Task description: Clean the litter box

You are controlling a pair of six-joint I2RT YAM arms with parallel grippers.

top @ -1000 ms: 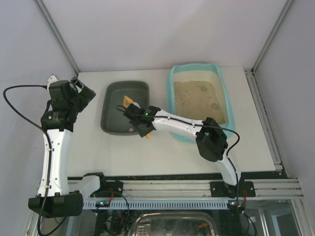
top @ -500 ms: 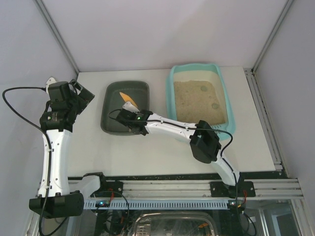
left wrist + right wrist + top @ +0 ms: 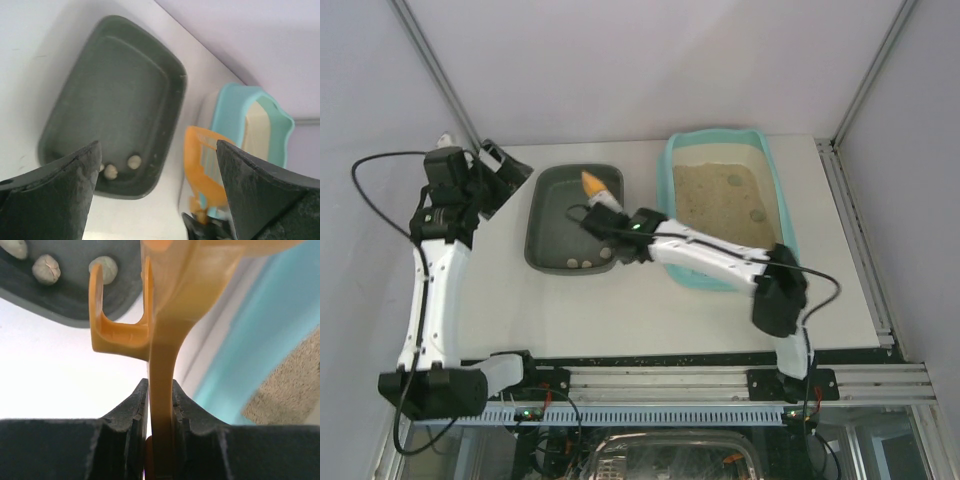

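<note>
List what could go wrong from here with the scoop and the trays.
1. The right gripper pinches the orange scoop only by its thin handle; digging may twist or slip it.
2. The scoop hangs over the dark tub, close to the litter box rim; swinging across could knock either.
3. Two clumps lie in the sand; carried across the gap between trays, they might drop onto the table.
</note>
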